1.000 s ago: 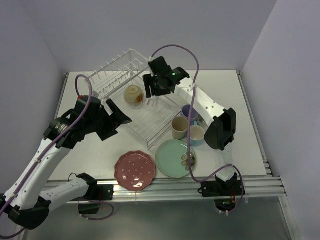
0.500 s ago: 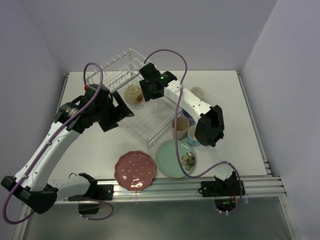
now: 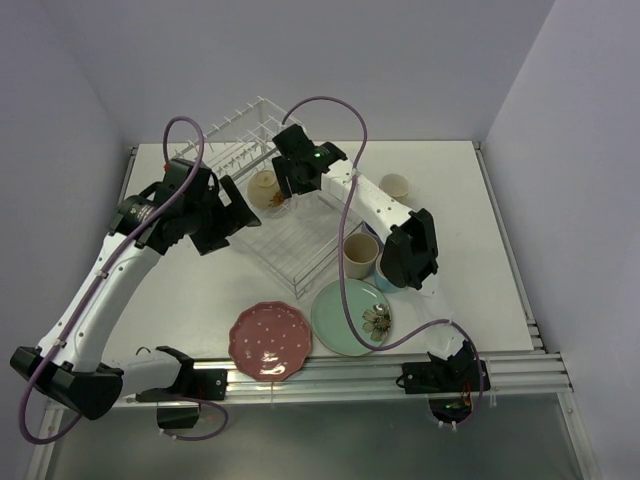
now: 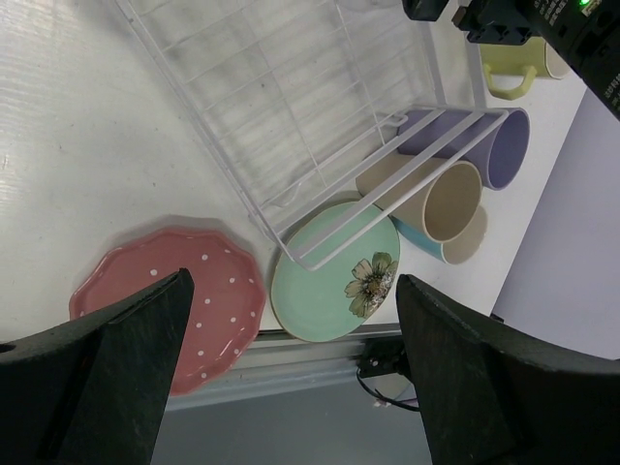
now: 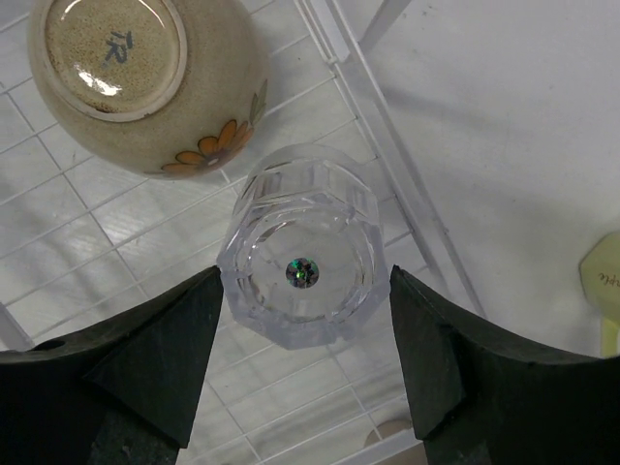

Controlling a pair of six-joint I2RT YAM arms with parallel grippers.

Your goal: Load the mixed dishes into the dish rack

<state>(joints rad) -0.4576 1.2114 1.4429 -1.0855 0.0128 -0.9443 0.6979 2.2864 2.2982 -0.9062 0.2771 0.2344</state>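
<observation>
The dish rack (image 3: 300,225) stands mid-table. The cream bowl (image 3: 264,186) lies in it, bottom up in the right wrist view (image 5: 136,87). My right gripper (image 3: 287,190) hangs over the rack beside the bowl. In its wrist view the right gripper (image 5: 304,291) is open around the small glass (image 5: 300,228) above the rack's grid. My left gripper (image 3: 238,214) is open and empty at the rack's left edge; its wrist view (image 4: 293,291) looks down on the pink dotted plate (image 4: 170,291) and the mint-green plate (image 4: 334,276).
The beige cup (image 3: 361,256), lavender cup (image 4: 489,145) and light-blue cup (image 4: 448,247) stand right of the rack. The yellow cup (image 3: 397,185) sits farther back right. Both plates (image 3: 271,340) (image 3: 350,316) lie near the table's front rail.
My right gripper has moved left and down over the rack, next to the bowl. My left arm has moved only a little at the rack's left side.
</observation>
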